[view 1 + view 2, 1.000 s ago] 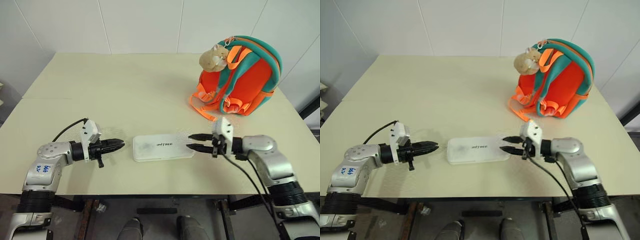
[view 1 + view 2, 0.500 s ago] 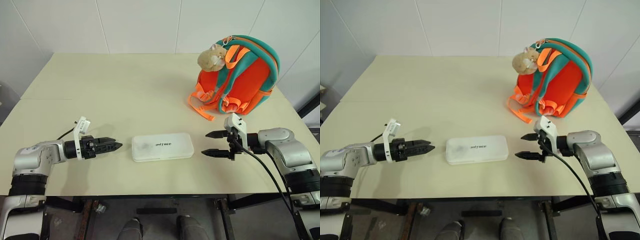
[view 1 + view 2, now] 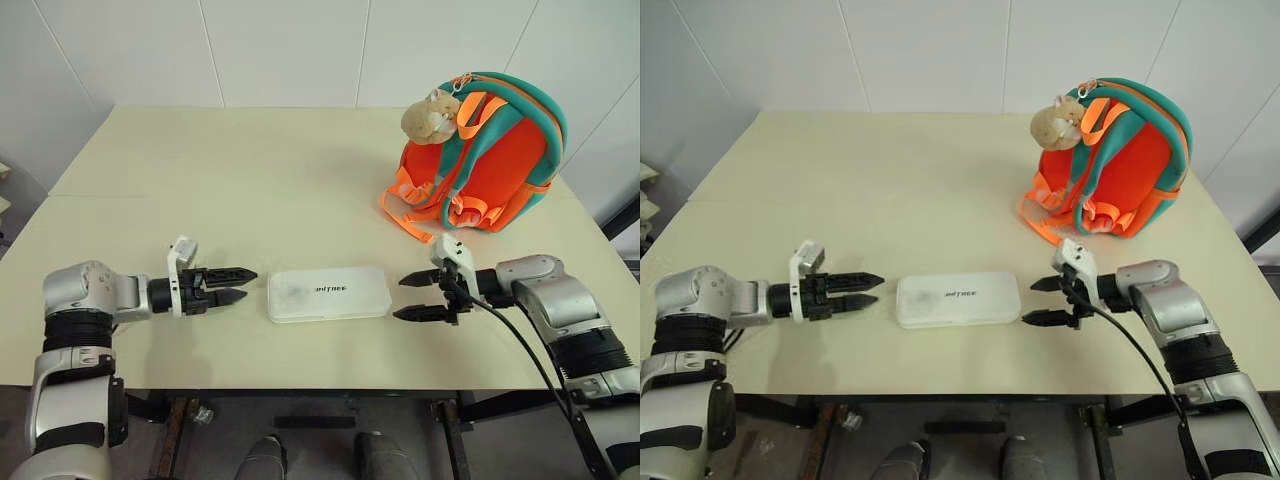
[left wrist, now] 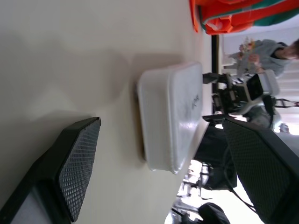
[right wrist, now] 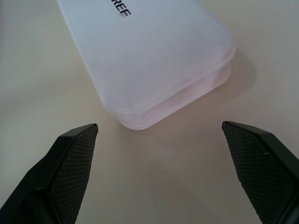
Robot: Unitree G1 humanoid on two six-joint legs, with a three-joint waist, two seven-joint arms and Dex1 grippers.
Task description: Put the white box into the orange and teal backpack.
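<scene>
Left eye view: the orange and teal backpack (image 3: 487, 150) is stood upright near the table's (image 3: 250, 190) far right corner. The white box (image 3: 327, 293) is laid flat near the front edge. Left gripper (image 3: 240, 284) and right gripper (image 3: 410, 297) are held wide, apart from the box ends. Bare tabletop is seen between box and backpack.

Bright, even light; soft shadows on the table (image 3: 250, 180); wrist views perhaps slightly blurred
</scene>
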